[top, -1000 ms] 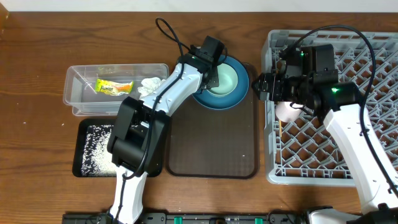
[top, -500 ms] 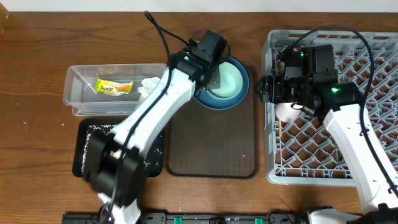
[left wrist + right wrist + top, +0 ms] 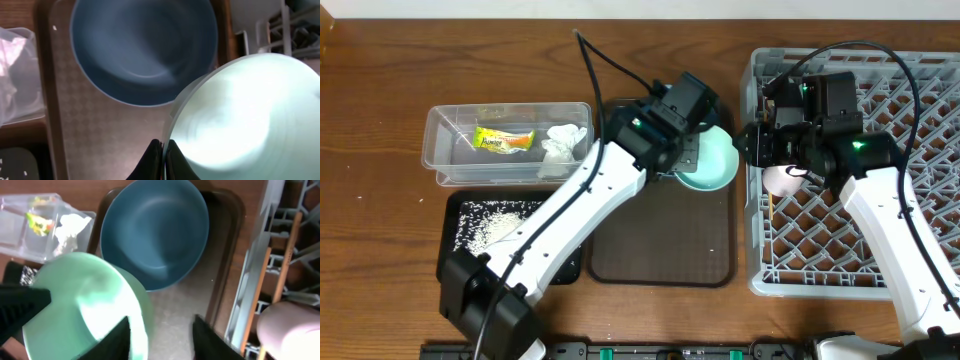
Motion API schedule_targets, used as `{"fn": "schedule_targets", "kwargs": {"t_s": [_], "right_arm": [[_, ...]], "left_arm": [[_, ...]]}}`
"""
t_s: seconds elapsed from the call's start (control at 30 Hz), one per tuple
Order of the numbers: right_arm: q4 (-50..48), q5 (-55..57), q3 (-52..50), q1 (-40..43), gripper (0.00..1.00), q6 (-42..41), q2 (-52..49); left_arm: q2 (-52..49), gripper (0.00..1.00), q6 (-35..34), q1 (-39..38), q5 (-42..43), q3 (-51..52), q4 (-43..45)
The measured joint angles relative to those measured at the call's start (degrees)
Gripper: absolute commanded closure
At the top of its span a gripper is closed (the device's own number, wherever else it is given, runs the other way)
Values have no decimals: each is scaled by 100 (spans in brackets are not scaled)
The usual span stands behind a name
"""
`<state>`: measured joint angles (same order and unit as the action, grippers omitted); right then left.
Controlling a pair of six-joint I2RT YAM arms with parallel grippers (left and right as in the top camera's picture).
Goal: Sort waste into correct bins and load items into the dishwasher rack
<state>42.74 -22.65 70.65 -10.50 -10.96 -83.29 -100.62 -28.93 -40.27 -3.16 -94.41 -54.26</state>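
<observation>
One mint-green bowl (image 3: 715,162), pinched at its rim by the left gripper (image 3: 164,150), hangs above the brown tray (image 3: 660,250) near the rack (image 3: 920,100), which holds the pink cup (image 3: 782,180). The dark blue bowl (image 3: 155,230) awaits loading. The wrapper (image 3: 503,141), tissue (image 3: 560,140) and grains (image 3: 490,225) are binned. The right gripper (image 3: 161,330) is closing.

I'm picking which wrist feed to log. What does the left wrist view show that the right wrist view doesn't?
Only left wrist: nothing. Only right wrist: snack wrapper, tissue, pink cup, chopsticks, and the closing right claw. Both: the left claw pinching the mint-green bowl by its rim, the dark blue bowl and the brown tray.
</observation>
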Motion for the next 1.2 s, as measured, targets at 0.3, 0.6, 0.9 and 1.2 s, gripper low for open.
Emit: {"fn": "schedule_targets", "kwargs": {"t_s": [0.3,0.6,0.9,1.2], "right_arm": [[7,-57,0,-13,75,-35,0],[7,-55,0,-26,72,-33,0],[7,31,0,-304,73,-11,-13],[-17,452,-103,-422,79,4,-83]], "left_arm": [[0,94,2,-33,2,0,2],[0,94,0,-33,2,2,2],[0,94,0,-33,2,0,50],[0,94,0,-33,46,2,74]]}}
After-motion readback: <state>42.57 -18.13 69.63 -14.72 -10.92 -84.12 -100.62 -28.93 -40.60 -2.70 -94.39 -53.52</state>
